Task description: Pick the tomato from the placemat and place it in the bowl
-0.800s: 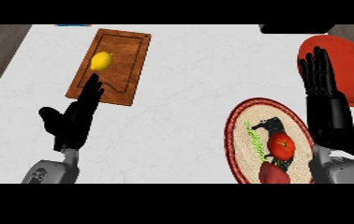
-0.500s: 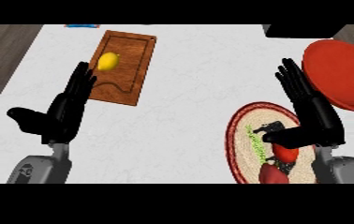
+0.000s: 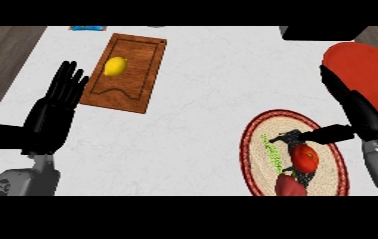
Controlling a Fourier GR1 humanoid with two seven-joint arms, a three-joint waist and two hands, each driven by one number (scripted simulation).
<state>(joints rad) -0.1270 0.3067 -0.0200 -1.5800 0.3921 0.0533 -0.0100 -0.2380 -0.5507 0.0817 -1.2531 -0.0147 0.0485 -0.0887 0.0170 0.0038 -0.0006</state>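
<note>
Hovering open-fingered right hand beside round red tomato on oval woven placemat; red bowl empty; grasp pending.

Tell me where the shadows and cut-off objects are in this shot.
Head view: flat, even light, no glare on the white counter; the red tomato on the round woven placemat lies under the black right hand; the red bowl is cropped by the right edge; the open left hand rests lower left.
</note>
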